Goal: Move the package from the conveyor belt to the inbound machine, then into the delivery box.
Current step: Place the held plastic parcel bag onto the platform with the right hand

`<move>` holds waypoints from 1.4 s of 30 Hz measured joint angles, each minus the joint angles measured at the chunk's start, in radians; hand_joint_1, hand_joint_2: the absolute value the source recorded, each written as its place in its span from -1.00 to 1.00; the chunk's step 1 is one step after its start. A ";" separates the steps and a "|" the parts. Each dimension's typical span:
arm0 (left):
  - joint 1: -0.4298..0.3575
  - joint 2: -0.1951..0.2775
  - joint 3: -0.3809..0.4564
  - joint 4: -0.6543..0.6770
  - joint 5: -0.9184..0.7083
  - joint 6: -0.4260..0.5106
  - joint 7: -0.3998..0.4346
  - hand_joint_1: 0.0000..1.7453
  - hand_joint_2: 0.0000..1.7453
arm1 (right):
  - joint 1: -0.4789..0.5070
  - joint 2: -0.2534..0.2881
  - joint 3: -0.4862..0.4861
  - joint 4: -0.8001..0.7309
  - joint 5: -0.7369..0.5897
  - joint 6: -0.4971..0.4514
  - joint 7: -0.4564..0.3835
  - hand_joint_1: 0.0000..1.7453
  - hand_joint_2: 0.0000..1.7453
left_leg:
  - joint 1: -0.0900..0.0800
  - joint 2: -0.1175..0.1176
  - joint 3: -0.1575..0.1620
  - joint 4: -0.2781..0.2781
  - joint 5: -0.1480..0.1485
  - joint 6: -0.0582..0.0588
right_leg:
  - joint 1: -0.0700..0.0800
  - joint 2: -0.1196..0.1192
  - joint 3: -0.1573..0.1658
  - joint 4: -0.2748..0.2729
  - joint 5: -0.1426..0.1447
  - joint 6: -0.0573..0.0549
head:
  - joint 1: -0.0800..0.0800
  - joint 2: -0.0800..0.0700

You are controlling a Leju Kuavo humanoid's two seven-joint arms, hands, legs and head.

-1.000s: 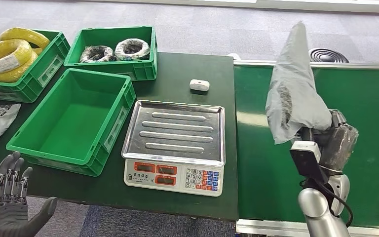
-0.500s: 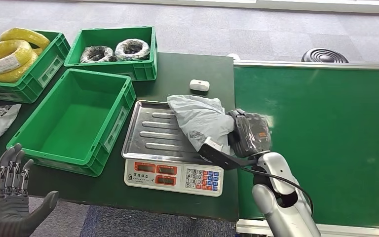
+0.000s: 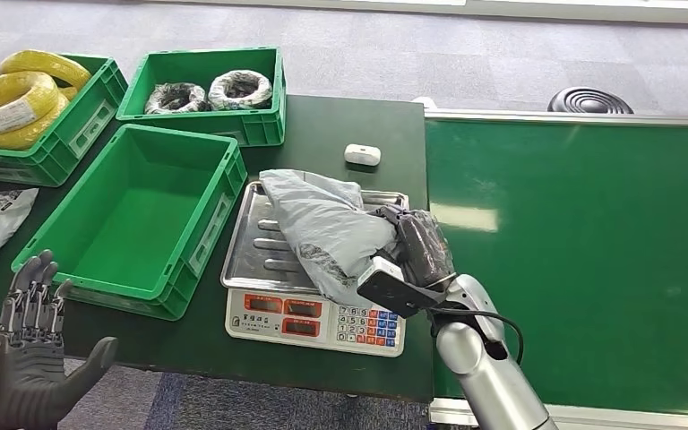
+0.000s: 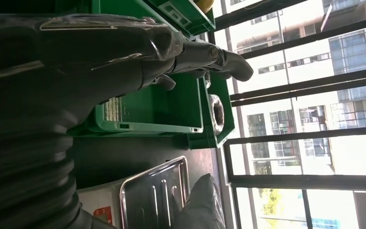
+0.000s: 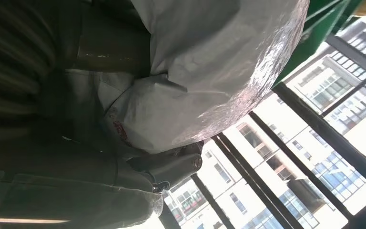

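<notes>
A: What is the head view showing?
B: The right hand (image 3: pixel 417 246) is grasping a grey package (image 3: pixel 322 228), which is lying over the steel tray of the scale (image 3: pixel 315 315) on the dark worktop (image 3: pixel 340 125). The left hand (image 3: pixel 31 376) is hanging low, released, fingers spread.

A: And the wrist views?
B: Left: spread fingers (image 4: pixel 209 55) beside an empty green crate (image 4: pixel 162 112). Right: package (image 5: pixel 219 76) pressing against the hand

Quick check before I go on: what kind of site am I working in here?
Most likely a parcel sorting or warehouse station. A green conveyor belt runs beside a table with a weighing scale, green crates stand alongside, and the right hand holds a grey package over the scale's tray.
</notes>
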 joint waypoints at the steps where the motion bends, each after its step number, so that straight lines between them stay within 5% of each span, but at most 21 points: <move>1: -0.003 0.005 -0.007 0.004 0.001 0.008 0.000 -1.00 1.00 | 0.003 0.006 0.000 -0.008 -0.033 0.012 0.001 -0.25 1.00 | 0.000 0.000 0.000 0.000 0.000 0.000 | 0.000 0.000 0.000 0.000 0.000 0.000 | 0.000 0.000; 3: -0.008 0.016 -0.020 0.009 0.007 0.020 0.000 -1.00 1.00 | 0.006 0.015 0.002 -0.025 -0.078 0.043 0.017 -1.00 1.00 | 0.000 0.000 0.000 0.000 0.000 0.000 | 0.000 0.000 0.000 0.000 0.000 0.000 | 0.000 0.000; 12: -0.010 0.079 -0.065 0.025 0.035 0.025 0.025 -1.00 1.00 | -0.016 0.025 0.030 -0.046 -0.025 0.146 0.289 -1.00 1.00 | 0.000 0.000 0.000 0.000 0.000 0.000 | 0.000 0.000 0.000 0.000 0.000 0.000 | 0.000 0.000; 19: -0.012 0.105 -0.093 0.039 0.035 0.009 0.038 -1.00 1.00 | -0.011 0.010 0.030 -0.042 0.018 0.149 0.356 -1.00 1.00 | 0.000 0.000 0.001 0.000 0.000 0.000 | 0.000 0.000 0.000 0.000 0.000 0.000 | 0.000 0.000; 26: -0.021 0.118 -0.142 0.050 -0.014 0.012 0.039 -1.00 1.00 | 0.094 -0.048 -0.018 -0.134 0.030 0.141 0.338 -1.00 1.00 | 0.000 0.000 0.000 0.000 0.000 0.000 | 0.000 0.000 0.000 0.000 0.000 0.000 | 0.000 0.000; 42: -0.079 0.188 -0.367 0.043 -0.328 0.194 0.032 -1.00 1.00 | 0.362 -0.207 -0.275 -0.435 -0.001 0.095 0.219 -1.00 1.00 | -0.001 -0.002 0.000 0.001 0.000 0.000 | 0.000 -0.002 0.000 -0.001 0.000 0.000 | 0.000 0.000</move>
